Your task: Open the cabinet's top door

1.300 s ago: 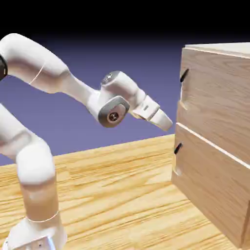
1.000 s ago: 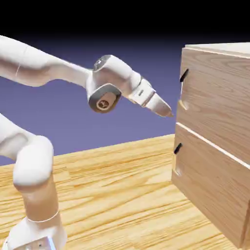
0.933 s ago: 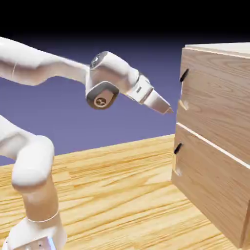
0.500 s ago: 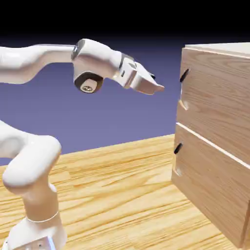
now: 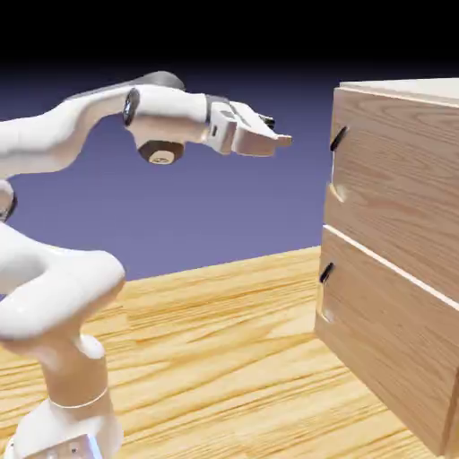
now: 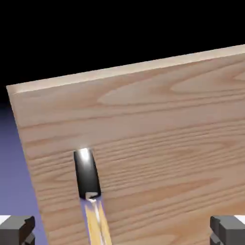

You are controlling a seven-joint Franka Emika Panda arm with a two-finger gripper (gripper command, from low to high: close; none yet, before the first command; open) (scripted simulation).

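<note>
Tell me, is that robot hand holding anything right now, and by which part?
Nothing is held. The gripper is open and hangs in the air short of the cabinet, apart from the top door's handle.

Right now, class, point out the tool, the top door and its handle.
tool [image 5: 276, 141], exterior view, between its fingertips.
top door [image 5: 394, 179], exterior view, bare wood panel.
handle [image 6: 87, 174], hand view, dark grip's middle.
</note>
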